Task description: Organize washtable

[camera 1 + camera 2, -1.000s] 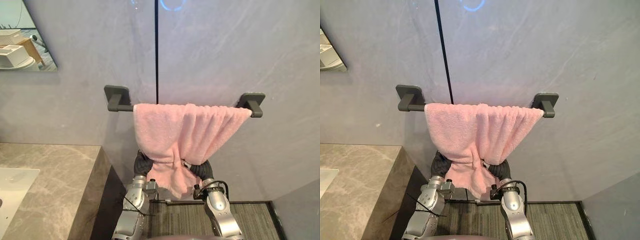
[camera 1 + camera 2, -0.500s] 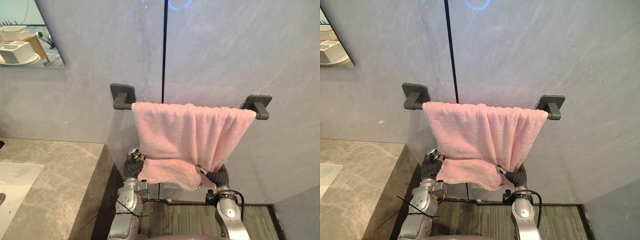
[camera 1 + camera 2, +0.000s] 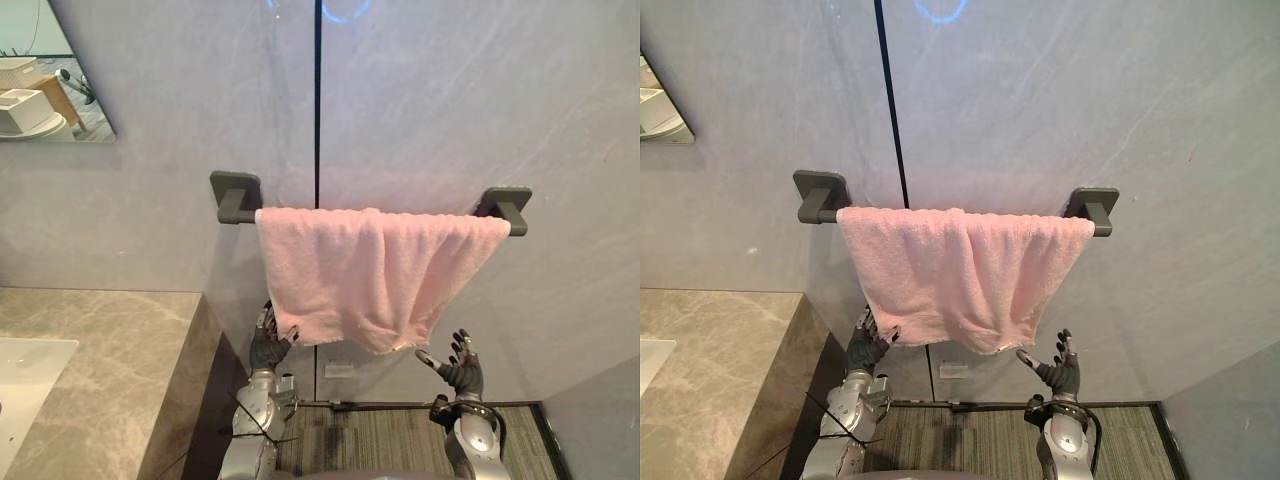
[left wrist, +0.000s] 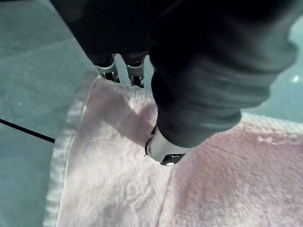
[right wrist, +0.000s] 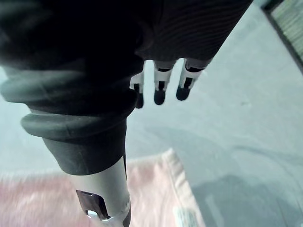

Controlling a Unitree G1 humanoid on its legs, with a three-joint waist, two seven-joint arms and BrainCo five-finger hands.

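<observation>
Pink towel (image 3: 370, 275): hangs draped over the dark wall rail (image 3: 236, 197) and covers nearly the whole bar between the two brackets. Bunches into a loose fold near the middle of the top edge and tapers on the 3 o'clock side down to an uneven lower hem.

Left hand (image 3: 268, 345): sits at 7 o'clock of the towel, right at its lower corner, with relaxed, spread fingers pointing up along the wall (image 3: 500, 100). In the left wrist view, lays the thumb (image 4: 163, 152) against the pink cloth, as far as can be told, while the fingers (image 4: 110, 70) reach straight past the towel's border. Pinches and clasps nothing.

Right hand (image 3: 462, 368): hovers at 5 o'clock of the towel, below the hem and apart from it, fingers fanned wide, holding nothing. In the right wrist view, shows straight fingers (image 5: 159, 92) against the grey wall, with a towel corner beyond the thumb, untouched.

Around the rail in the head views:
- Grey marble counter (image 3: 100, 350) at 8 o'clock, with a white basin (image 3: 25, 370) at its 9 o'clock edge.
- Mirror (image 3: 45, 80) at 10 o'clock.
- Dark vertical seam (image 3: 317, 100) dropping from 12 o'clock behind the towel.
- Striped carpet (image 3: 390, 440) at 6 o'clock.
</observation>
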